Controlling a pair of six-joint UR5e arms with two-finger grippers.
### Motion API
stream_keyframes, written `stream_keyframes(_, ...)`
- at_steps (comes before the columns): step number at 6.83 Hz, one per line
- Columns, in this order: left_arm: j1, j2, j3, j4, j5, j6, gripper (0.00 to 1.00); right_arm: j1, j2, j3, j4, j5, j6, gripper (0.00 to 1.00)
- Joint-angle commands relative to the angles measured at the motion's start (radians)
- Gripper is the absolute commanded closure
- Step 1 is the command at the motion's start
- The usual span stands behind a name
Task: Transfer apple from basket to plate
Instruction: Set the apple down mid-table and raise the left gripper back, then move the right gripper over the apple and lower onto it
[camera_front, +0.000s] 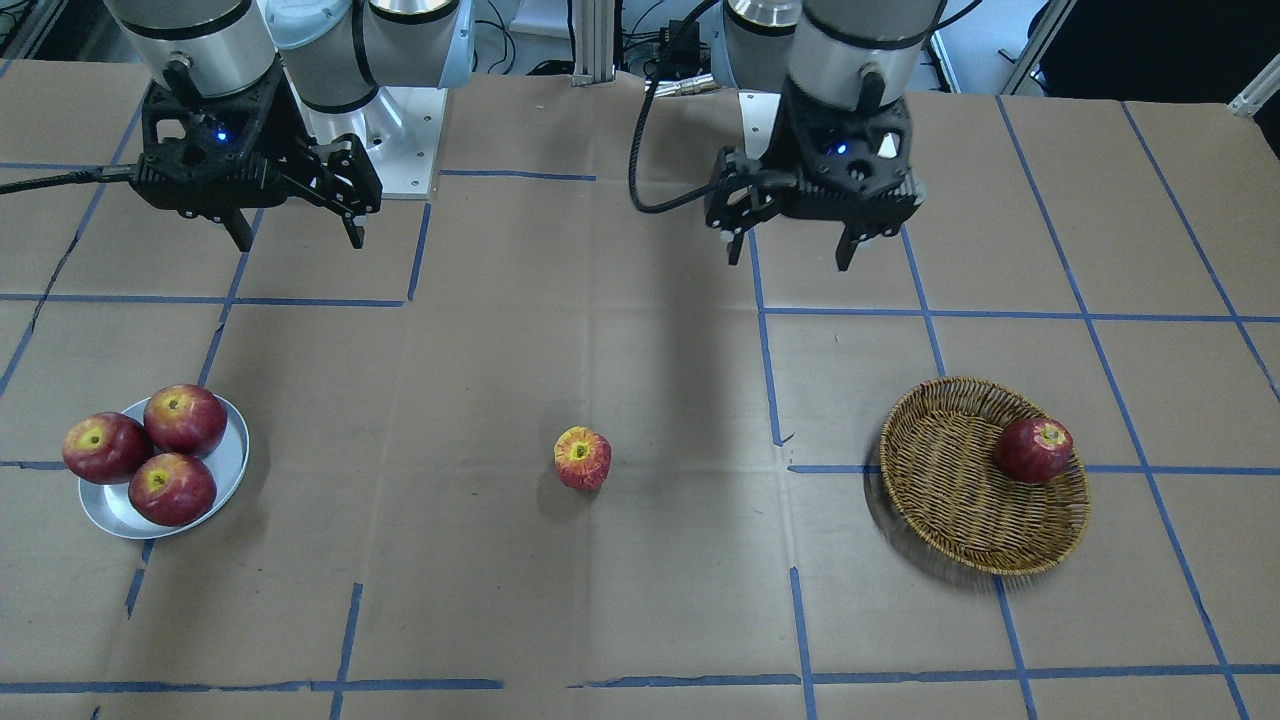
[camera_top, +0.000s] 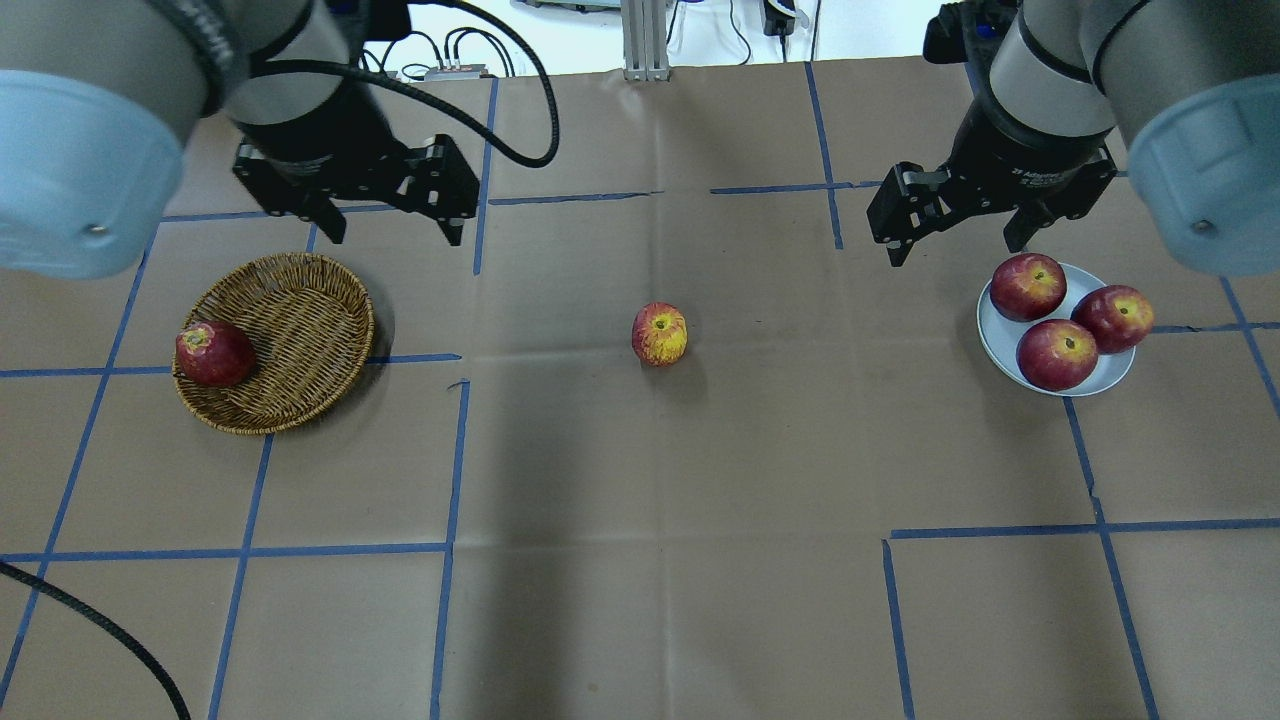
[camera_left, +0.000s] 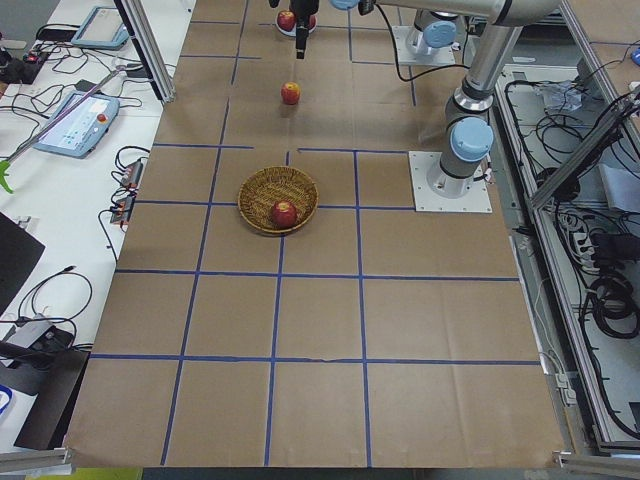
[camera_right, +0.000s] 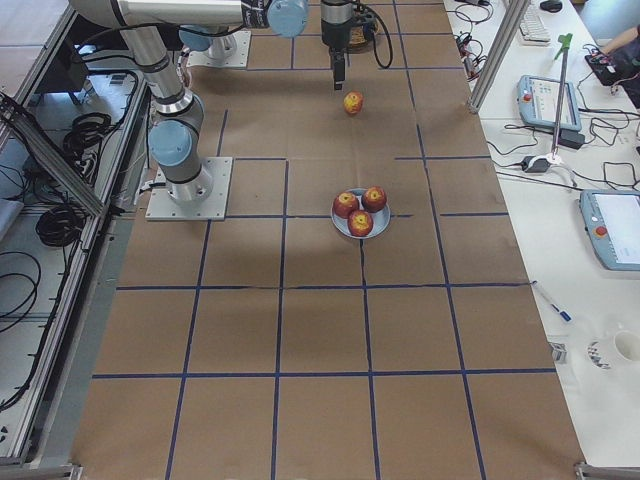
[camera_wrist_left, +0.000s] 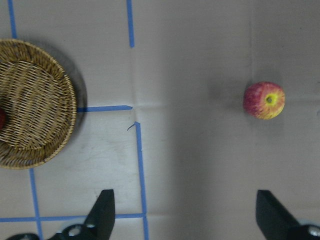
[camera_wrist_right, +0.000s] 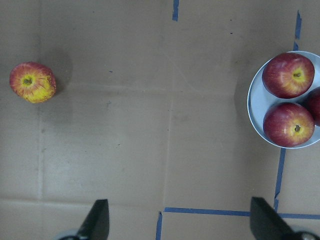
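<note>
The apple (camera_front: 582, 458), streaky red with a yellow patch round the stem, lies alone on the table's middle, outside the basket; it also shows in the overhead view (camera_top: 659, 333) and both wrist views (camera_wrist_left: 264, 100) (camera_wrist_right: 32, 82). The wicker basket (camera_front: 950, 480) (camera_top: 300, 330) holds one dark red apple (camera_front: 1033, 450) at its rim. The metal plate (camera_front: 235, 460) (camera_top: 1110, 378) carries three deep red apples. My left gripper (camera_front: 790, 262) (camera_top: 395, 240) hangs open and empty behind the basket. My right gripper (camera_front: 300, 245) (camera_top: 955, 255) hangs open and empty behind the plate.
Brown paper with blue tape lines covers the table. The two arm bases stand at the robot's edge of it. Operator desks with tablets and cables run along the far side in the side views.
</note>
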Motion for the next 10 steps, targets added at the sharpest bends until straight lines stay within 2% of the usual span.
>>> stream_keyframes(1,0.149,0.058,-0.062,-0.033,-0.009,0.177,0.00,0.004,0.049,-0.042,-0.073,0.009,0.056,0.00)
stream_keyframes(2,0.190,0.050,-0.073,-0.021,-0.050,0.232,0.00,0.059,0.153,-0.113,-0.081,0.010,0.173,0.00)
stream_keyframes(4,0.177,0.032,-0.070,-0.007,-0.058,0.225,0.01,0.269,0.362,-0.270,-0.119,-0.007,0.347,0.00)
stream_keyframes(5,0.154,0.029,-0.076,-0.010,-0.056,0.236,0.01,0.304,0.439,-0.280,-0.193,-0.004,0.451,0.00)
stream_keyframes(8,0.129,0.035,-0.085,-0.003,-0.055,0.230,0.01,0.366,0.554,-0.236,-0.319,-0.007,0.499,0.00)
stream_keyframes(10,0.126,0.036,-0.087,-0.004,-0.046,0.236,0.01,0.365,0.577,-0.107,-0.521,-0.010,0.500,0.00)
